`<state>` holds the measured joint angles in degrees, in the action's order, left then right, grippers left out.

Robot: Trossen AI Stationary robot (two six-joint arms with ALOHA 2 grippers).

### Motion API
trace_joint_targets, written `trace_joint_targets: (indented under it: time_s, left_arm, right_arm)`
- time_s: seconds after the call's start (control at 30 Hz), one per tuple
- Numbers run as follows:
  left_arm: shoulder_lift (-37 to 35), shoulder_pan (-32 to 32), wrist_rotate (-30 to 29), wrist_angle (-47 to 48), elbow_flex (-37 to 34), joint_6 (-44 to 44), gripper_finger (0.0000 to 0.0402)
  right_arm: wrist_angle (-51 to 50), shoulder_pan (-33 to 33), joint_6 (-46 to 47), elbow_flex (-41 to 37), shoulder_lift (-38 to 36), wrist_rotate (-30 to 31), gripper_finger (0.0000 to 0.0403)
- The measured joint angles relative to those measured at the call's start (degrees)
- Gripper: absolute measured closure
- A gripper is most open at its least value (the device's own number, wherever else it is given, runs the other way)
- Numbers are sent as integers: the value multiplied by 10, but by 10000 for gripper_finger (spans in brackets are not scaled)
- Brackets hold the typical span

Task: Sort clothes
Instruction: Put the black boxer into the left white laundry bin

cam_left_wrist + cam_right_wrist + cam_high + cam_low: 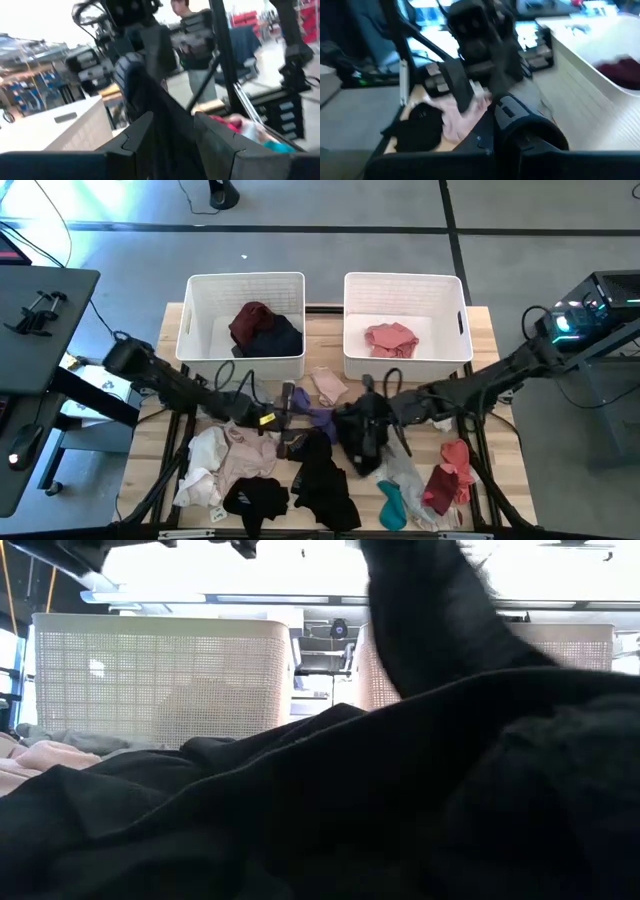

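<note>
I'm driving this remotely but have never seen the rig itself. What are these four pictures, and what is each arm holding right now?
Two dark robot arms work at a wooden table. One picture looks straight down, one looks level from the tabletop and is mostly blocked by black cloth, and two come from cameras on the wrists. At the far edge stand two white bins: the left bin has maroon and navy clothes, the right bin a pink one. Loose clothes lie on the near side. The left gripper and right gripper meet mid-table; the left is opening beside one dark garment, the right shut on it.
</note>
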<state>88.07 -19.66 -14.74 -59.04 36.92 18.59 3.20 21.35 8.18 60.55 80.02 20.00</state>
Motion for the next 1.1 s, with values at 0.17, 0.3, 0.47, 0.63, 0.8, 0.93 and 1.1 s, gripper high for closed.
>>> trace_joint_targets:
  time_s: [0.17, 0.3, 0.47, 0.63, 0.8, 0.93, 1.1]
  left_arm:
    - [58, 19, 1, -58, 24, -22, 240]
    - [90, 31, 9, -60, 50, -80, 206]
    - [111, 45, 6, -49, 62, -138, 185]
    - [110, 48, 7, -35, 63, -139, 209]
    - [110, 48, 51, -12, 63, -139, 277]
    - [110, 48, 59, 10, 63, -139, 337]
    - [110, 48, 59, 31, 63, -139, 394]
  right_arm:
    - [96, -23, -46, -3, 47, -37, 402]
    - [141, -27, -66, -3, 71, -38, 402]
    - [149, -27, -67, -2, 79, -42, 402]
    - [150, -26, -67, -2, 79, -42, 402]
    - [143, -26, -59, -2, 79, -42, 377]
    - [120, -26, -18, -2, 78, -42, 325]
    - [60, -26, 0, -2, 55, -42, 264]
